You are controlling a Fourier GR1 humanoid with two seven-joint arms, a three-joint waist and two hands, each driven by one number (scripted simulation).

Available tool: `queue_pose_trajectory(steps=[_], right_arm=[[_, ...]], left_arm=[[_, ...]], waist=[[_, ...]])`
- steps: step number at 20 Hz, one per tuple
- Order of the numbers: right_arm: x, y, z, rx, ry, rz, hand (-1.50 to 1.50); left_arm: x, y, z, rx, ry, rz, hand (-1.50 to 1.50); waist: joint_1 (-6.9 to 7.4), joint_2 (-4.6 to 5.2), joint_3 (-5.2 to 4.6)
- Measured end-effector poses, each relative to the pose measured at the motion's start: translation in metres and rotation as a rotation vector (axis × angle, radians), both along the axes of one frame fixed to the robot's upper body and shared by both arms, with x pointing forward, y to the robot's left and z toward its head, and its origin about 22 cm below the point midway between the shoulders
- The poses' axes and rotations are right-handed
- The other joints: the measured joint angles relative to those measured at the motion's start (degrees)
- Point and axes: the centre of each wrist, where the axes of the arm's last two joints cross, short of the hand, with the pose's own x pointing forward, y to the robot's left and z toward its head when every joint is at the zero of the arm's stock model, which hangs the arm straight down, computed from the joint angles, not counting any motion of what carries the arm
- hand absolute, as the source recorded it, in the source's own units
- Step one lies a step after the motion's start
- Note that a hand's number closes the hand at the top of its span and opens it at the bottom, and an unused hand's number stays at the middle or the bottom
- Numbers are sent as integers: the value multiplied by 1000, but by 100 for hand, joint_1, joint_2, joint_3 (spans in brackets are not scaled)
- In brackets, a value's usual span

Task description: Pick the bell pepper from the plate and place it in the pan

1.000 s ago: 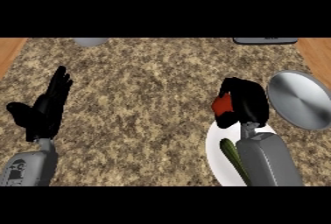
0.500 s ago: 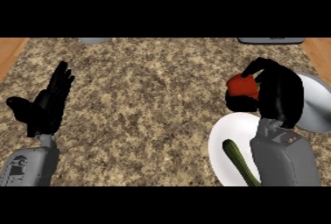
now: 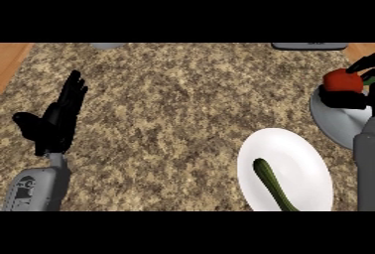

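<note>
Head view: your right hand [image 3: 350, 98] was curled round the red bell pepper [image 3: 343, 81], holding it over the grey pan [image 3: 336, 121] at the right edge. White plate [image 3: 293, 163] carried a green vegetable [image 3: 273, 183]. Left hand [image 3: 55, 121] rested on the left, fingers spread, above the tabletop [image 3: 176, 99]

A speckled granite worktop [image 3: 183, 109] in mottled brown, tan and black fills nearly the whole view, seen from steeply above under even light with no strong shadows. Strips of warm orange-brown wood [image 3: 13, 59] show at the upper left and upper right corners, beyond the stone's edges. Along the far edge sit two partly cut-off objects: a pale grey rounded shape [image 3: 108, 45] at left and a dark grey flat object [image 3: 309, 46] at right.
</note>
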Motion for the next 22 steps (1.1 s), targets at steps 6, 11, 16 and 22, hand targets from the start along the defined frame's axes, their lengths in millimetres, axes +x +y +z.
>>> queue_pose_trajectory(steps=[6,11,16,22], right_arm=[[8,-80,-28,-104,31,-93,150],[13,-133,-49,-144,50,-163,150],[4,-169,-74,-128,58,-198,150],[1,-182,-91,59,113,-157,-150]], left_arm=[[0,-6,0,-1,-2,-8,0],[3,-10,1,-3,-8,-26,0],[3,-12,7,-3,-16,-47,0],[4,-11,8,-5,-20,-51,0]], waist=[[65,29,5],[146,60,13],[244,98,27],[301,122,36]])
